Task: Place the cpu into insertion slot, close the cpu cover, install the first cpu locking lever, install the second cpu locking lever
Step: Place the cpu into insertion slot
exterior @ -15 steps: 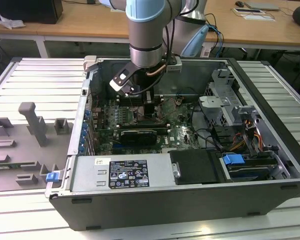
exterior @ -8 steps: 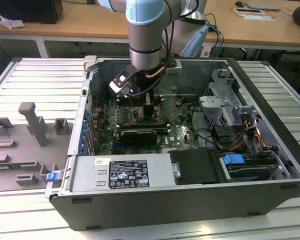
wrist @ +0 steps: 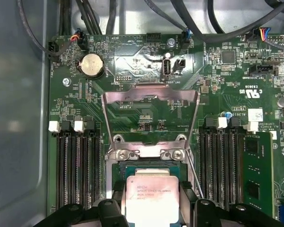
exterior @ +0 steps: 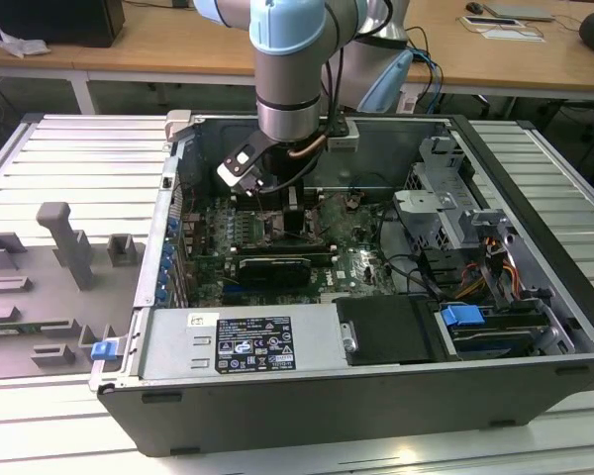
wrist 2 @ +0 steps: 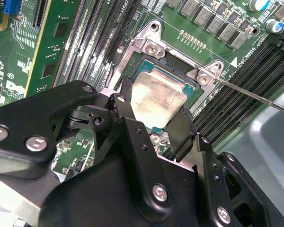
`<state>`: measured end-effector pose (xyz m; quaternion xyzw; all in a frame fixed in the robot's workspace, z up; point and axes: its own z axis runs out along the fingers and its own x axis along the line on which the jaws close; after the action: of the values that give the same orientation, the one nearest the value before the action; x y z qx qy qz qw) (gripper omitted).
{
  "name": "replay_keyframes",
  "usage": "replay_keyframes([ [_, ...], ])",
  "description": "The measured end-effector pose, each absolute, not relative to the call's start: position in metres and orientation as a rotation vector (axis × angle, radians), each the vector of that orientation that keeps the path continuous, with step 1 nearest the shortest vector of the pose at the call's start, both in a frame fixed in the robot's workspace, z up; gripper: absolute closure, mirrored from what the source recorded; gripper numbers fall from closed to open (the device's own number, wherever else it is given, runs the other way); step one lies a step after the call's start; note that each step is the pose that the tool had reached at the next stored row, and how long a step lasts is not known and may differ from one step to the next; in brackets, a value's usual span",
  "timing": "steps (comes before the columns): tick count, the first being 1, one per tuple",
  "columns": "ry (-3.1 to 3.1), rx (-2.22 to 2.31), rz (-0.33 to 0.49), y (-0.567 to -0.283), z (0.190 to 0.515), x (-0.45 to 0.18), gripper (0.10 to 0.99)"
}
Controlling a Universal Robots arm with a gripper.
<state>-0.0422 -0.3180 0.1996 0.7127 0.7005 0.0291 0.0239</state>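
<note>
Jaws wide, closed on the cpu [wrist 2: 158, 99], with the fingers [wrist 2: 183, 132] bearing on two opposite edges. The chip lies within the dark frame of the insertion slot [wrist: 149, 168]. Cannot tell whether it is seated or just above the pins.

Just beyond the jaws, the cpu cover [wrist: 151, 96] stands open, hinged at the slot's far edge. A thin locking lever [wrist 2: 255, 97] runs close past one finger, unlatched. Long black memory slots [wrist: 73, 175] flank the jaws on both sides. Further out are the open computer case [exterior: 535, 396] and the ribbed counter [exterior: 69, 148].

Risks, as a judgement:
- A chip let go tilted or off-register could bend pins.
- A finger could snag the lever wire on the way out.
- The raised cover could drop onto the fingers if knocked.

Writing: dark print on the chip's top, white lettering across the board, and a white label [exterior: 252, 341] on the grey housing well away from the jaws. None of it is transcribed.
</note>
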Motion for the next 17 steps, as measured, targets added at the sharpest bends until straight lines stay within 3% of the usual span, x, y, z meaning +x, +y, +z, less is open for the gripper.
replay_keyframes([
  [5,2.168,2.206,0.091,-0.318,0.1992,-0.0422,0.537],
  [6,2.168,2.206,0.09,-0.3179,0.1992,-0.0422,0.471],
  [17,2.172,2.208,0.097,-0.3146,0.1989,-0.0417,0.471],
])
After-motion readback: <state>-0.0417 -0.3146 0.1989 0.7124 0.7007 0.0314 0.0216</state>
